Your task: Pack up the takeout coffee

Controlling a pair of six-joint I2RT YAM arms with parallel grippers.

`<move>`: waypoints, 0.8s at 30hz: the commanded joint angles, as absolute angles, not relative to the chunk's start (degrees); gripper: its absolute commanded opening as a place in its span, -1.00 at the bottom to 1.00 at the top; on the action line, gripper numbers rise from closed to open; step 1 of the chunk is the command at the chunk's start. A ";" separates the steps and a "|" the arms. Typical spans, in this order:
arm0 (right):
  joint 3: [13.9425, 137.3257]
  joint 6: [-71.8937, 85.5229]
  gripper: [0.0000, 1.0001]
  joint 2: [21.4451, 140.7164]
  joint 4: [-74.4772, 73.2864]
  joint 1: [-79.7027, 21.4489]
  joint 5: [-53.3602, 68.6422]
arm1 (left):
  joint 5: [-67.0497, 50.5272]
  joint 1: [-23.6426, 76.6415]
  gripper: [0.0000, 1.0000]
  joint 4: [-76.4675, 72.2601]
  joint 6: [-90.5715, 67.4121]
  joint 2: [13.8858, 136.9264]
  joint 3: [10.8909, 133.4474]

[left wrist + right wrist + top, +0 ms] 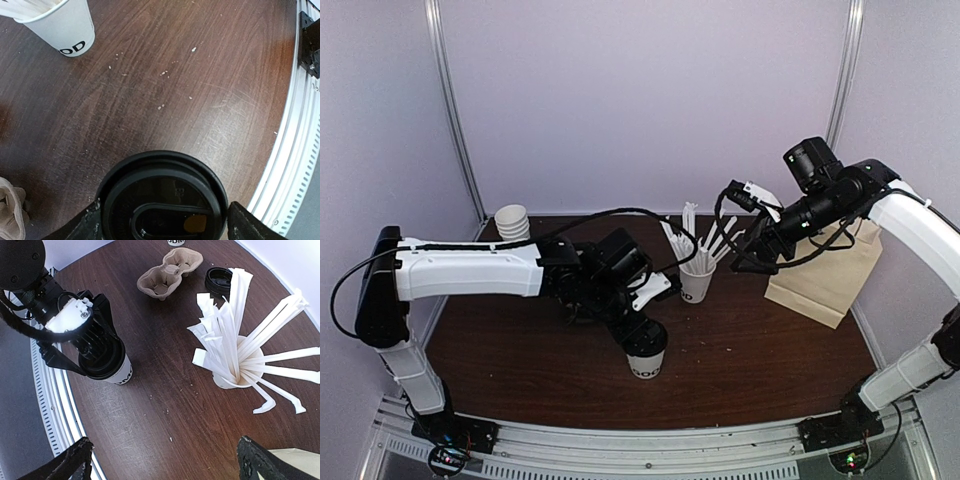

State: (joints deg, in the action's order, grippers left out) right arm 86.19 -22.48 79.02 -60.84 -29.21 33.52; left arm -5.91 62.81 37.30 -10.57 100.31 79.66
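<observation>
Cups come in three lots on the dark wooden table: one takeout coffee, one lidless white cup with straws fanning out of it, too tangled to count, and one stack of lidless cups at the far left edge, its number unclear. Beside these lie one brown paper bag at the right, one pulp carrier showing two wells, and one small pile of black lids just beside the carrier. Two arms reach in, each with one gripper. The takeout coffee stands near the front middle of the table, apart from the straw cup behind it and well apart from the bag. It is upright, long axis vertical, black dome lid on top and base on the wood; the black lettering near its base faces the near edge, toward the arm bases. The left gripper is down over it from above, its fingers spread wide on either side of the lid and right at its rim; whether they press on it I cannot tell. The right gripper hangs high above the table's right half with its jaws spread wide and nothing between them.
</observation>
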 commanded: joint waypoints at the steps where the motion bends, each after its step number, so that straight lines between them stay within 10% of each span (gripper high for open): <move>1: 85.52 -21.94 1.00 79.02 -59.77 -28.91 34.33 | -4.53 63.28 0.70 35.86 -9.93 102.26 80.09; 24: 85.78 -21.89 1.00 78.90 -59.50 -28.42 34.64 | 14.17 59.86 0.39 42.84 -9.38 85.02 71.74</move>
State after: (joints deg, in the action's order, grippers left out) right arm 85.56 -22.46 79.02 -60.25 -28.86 33.80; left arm 5.48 62.92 39.40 -9.47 90.80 74.76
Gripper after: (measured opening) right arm 0.997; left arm 0.720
